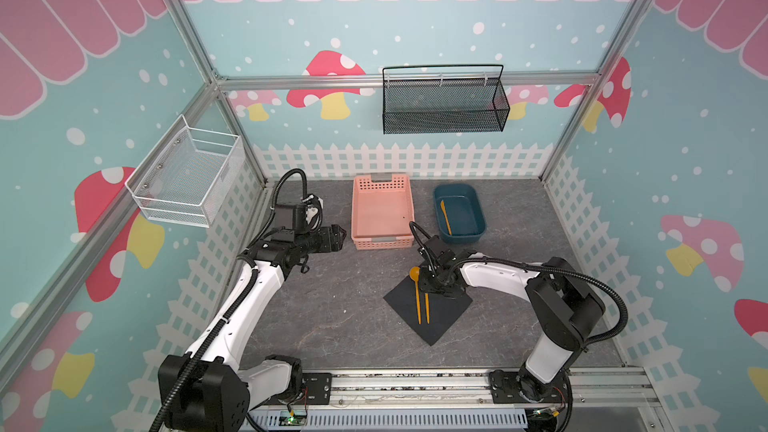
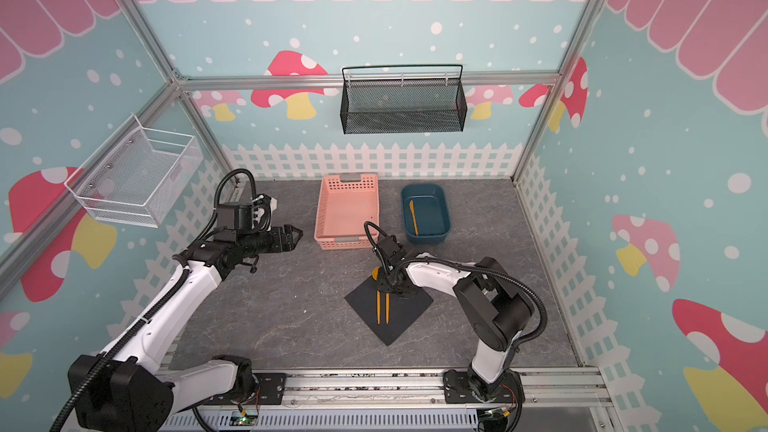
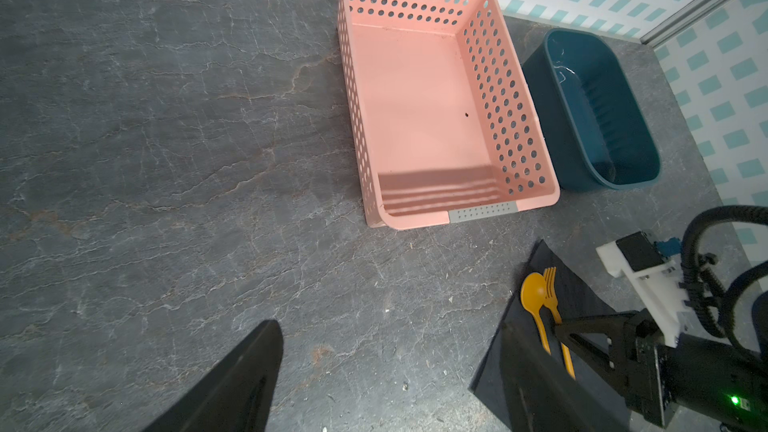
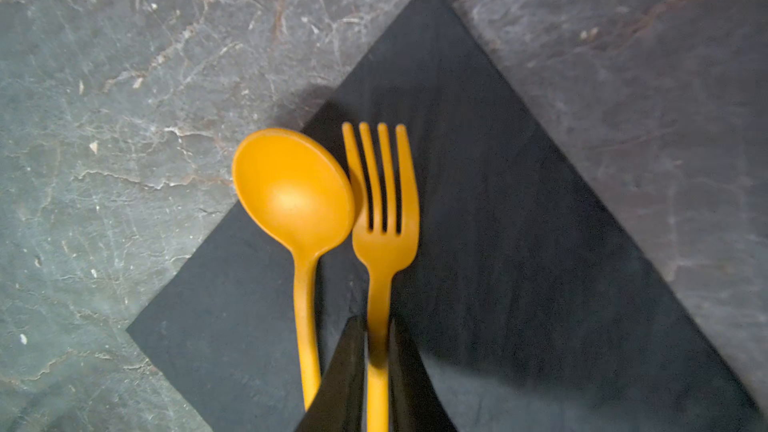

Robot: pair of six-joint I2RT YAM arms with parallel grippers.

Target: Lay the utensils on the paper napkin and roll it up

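Observation:
The black paper napkin (image 1: 446, 320) (image 4: 519, 243) lies as a diamond on the grey table, right of centre. An orange-yellow spoon (image 1: 417, 297) (image 4: 293, 197) and fork (image 1: 427, 310) (image 4: 384, 209) rest side by side on it, with the spoon's bowl over the napkin's edge. My right gripper (image 1: 430, 286) (image 4: 377, 324) is low over the napkin, opening around the fork's handle. A third utensil, the thin knife (image 1: 445, 216), lies inside the dark blue tub (image 1: 478, 209). My left gripper (image 1: 338, 236) (image 3: 392, 326) hovers open and empty left of the pink basket.
The pink perforated basket (image 1: 355, 218) stands at the back centre with the blue tub just to its right. A black mesh basket (image 1: 444, 101) hangs on the back wall. A white wire basket (image 1: 187, 172) hangs on the left wall.

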